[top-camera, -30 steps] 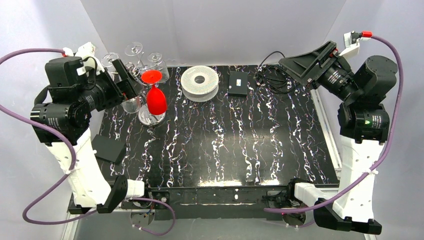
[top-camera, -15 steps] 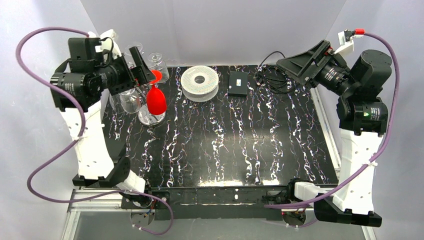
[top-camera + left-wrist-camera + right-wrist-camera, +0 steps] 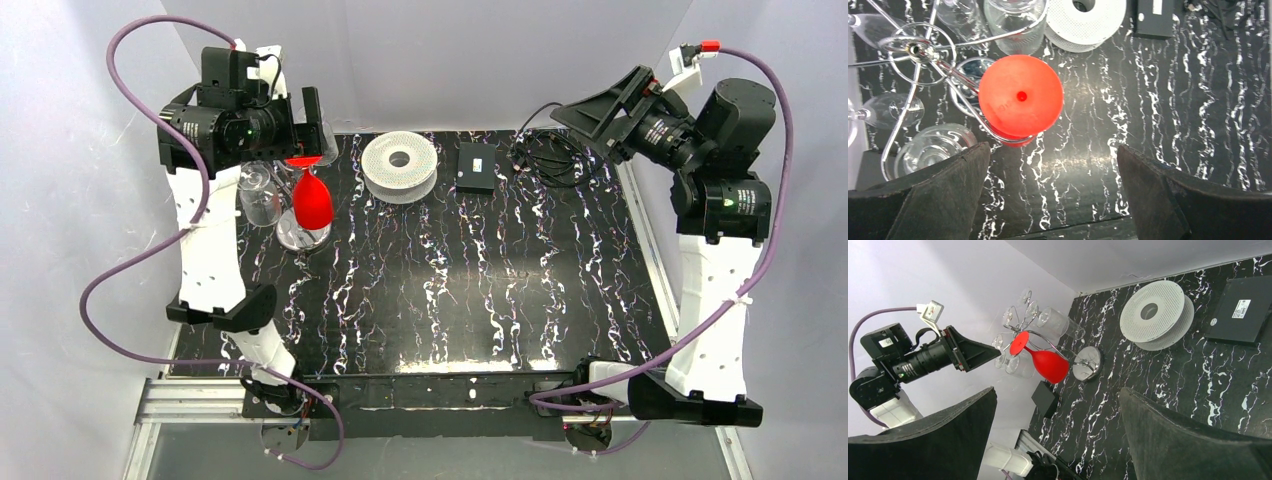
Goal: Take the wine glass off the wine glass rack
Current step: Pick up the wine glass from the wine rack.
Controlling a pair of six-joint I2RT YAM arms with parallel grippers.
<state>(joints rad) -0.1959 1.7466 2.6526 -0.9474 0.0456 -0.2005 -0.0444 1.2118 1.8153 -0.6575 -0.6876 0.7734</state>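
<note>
Hovering over the far-left corner of the surface: left tool (image 3: 1053,155) spread, empty, above the red wine glass (image 3: 1021,96), which hangs inverted on the wine glass rack (image 3: 913,48). Right tool (image 3: 1058,395) spread, empty. Grasp and removal not yet done.

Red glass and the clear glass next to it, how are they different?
The red glass is solid-coloured; the clear glass is see-through. The red glass hangs on the side toward the table's middle, the clear glass nearer the left edge. Both hang on the wire rack.
</note>
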